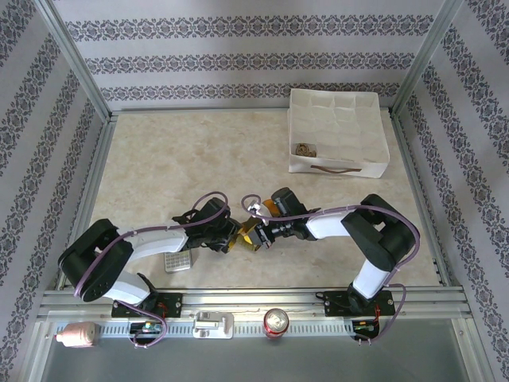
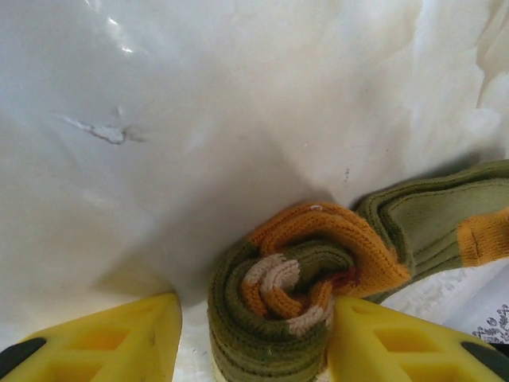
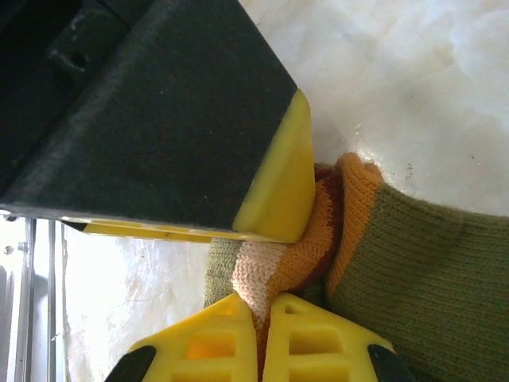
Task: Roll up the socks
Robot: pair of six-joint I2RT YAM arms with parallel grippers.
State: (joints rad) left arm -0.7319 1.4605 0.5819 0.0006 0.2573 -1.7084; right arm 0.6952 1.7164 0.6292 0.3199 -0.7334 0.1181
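The olive green sock (image 2: 278, 314) with orange and beige stripes is wound into a tight roll on the table, and its loose leg (image 2: 445, 223) trails off to the right. My left gripper (image 2: 256, 318) straddles the roll, open. Its right finger (image 2: 390, 342) touches the roll, while a strip of table shows between the left finger (image 2: 119, 342) and the roll. My right gripper (image 3: 260, 334) is shut on the sock's striped end (image 3: 270, 267). In the top view both grippers meet over the sock (image 1: 250, 235), the left gripper (image 1: 237, 236) facing the right gripper (image 1: 259, 231).
A white box (image 1: 374, 119) stands at the back right with a small brownish roll (image 1: 305, 149) inside. A grey calculator (image 1: 178, 262) lies by the left arm. A can (image 1: 276, 321) sits on the front rail. Patterned walls close in three sides.
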